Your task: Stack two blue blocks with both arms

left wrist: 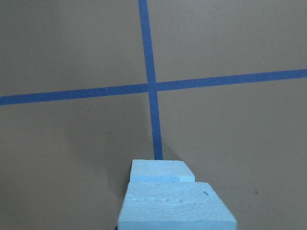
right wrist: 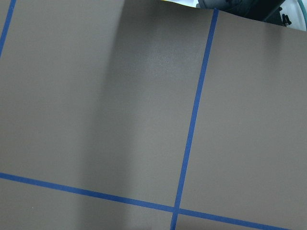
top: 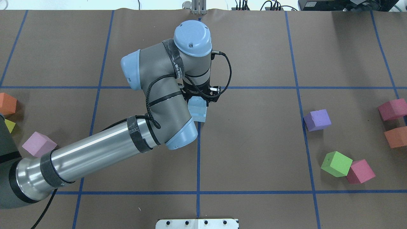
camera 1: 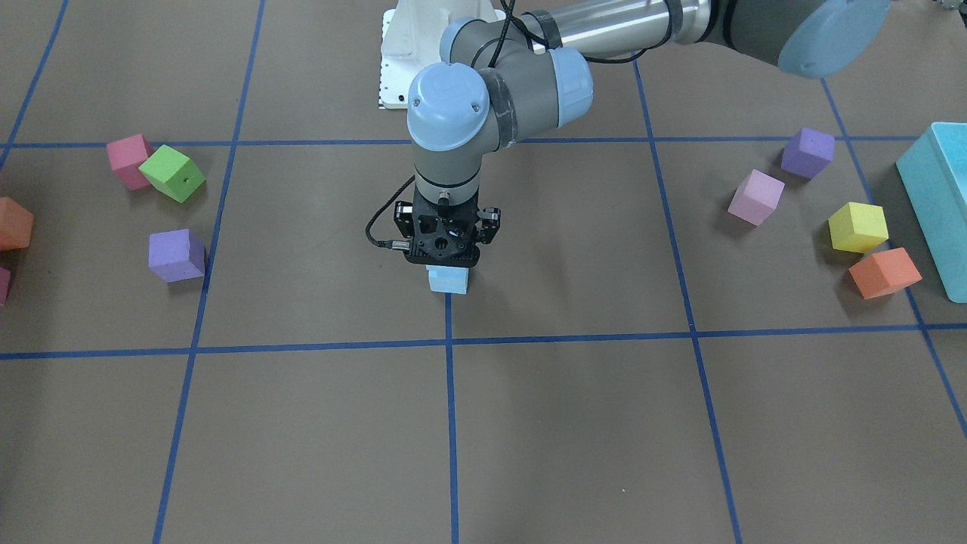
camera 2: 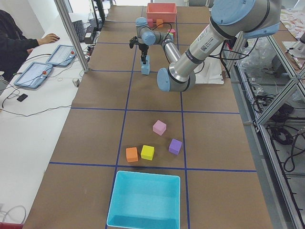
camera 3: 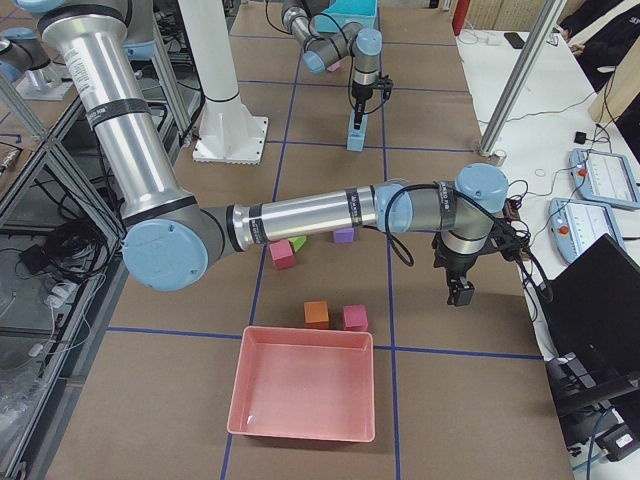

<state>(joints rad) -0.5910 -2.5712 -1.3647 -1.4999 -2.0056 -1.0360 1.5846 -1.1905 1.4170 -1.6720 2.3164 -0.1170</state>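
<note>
My left gripper holds one blue block just above the other near the middle of the overhead view, on a blue tape line [top: 198, 152]. I judge that a handy mark both arms can reach. In my left wrist view the upper block [left wrist: 175, 208] fills the bottom centre and the lower block [left wrist: 163, 171] peeks out just beyond it; I can't be sure the two are lined up. My left gripper [camera 1: 446, 257] hangs straight down over the lower block, its fingers pinching the upper block. The stack is not yet made. What remains, I think, is lowering the upper block onto the lower one, letting go and rising straight up, so the light foam isn't dragged off. My right gripper [camera 3: 461, 293] hangs well apart, at the right of the right-side view, out of the way. Its wrist camera sees only the table [right wrist: 120, 120], and I cannot tell whether the gripper is wide or closed.
</note>
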